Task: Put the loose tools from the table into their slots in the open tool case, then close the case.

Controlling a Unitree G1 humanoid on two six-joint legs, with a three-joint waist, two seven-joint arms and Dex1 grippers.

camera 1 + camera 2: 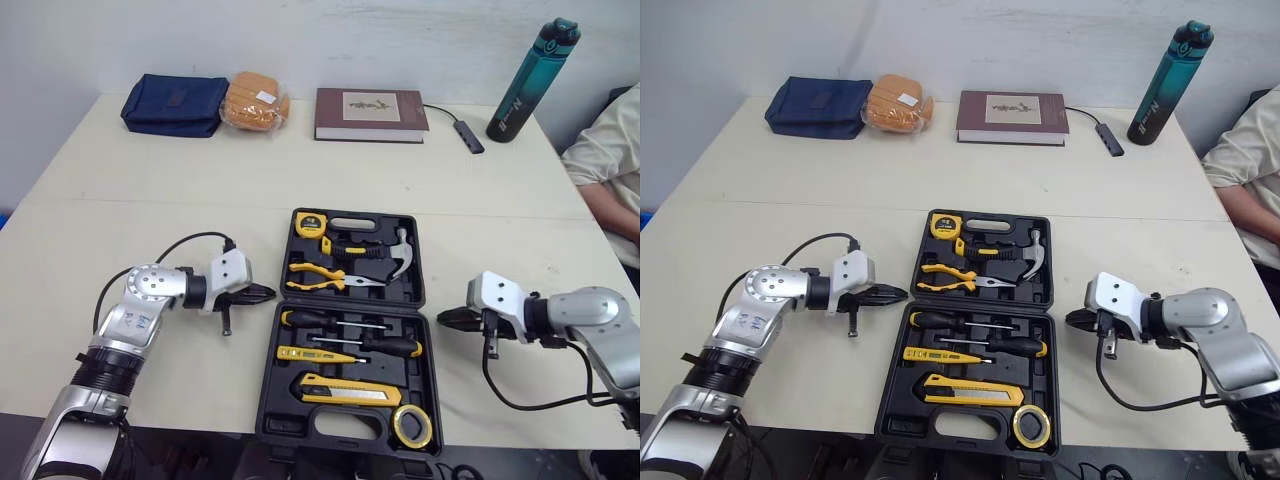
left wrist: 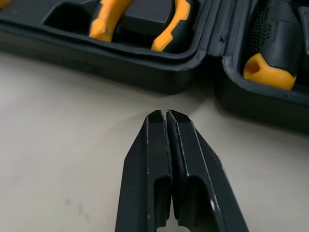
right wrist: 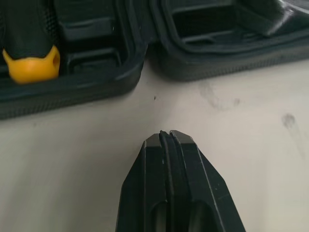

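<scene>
Case (image 1: 350,306) rigid, tool-laden, judged heavy: lift 1 half by its outer edge; left gripper (image 1: 268,293) and right gripper (image 1: 440,318) both pinched closed, empty.

Behind the black left claw (image 1: 270,292) and right claw (image 1: 441,318) sat white blocks (image 1: 228,268), looping black cables (image 1: 190,238) and silver-grey arms (image 1: 135,300).

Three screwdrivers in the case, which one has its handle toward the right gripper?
The middle screwdriver, black handle with yellow end cap nearest the right gripper. The far screwdriver and yellow tester have handles on the left.
</scene>
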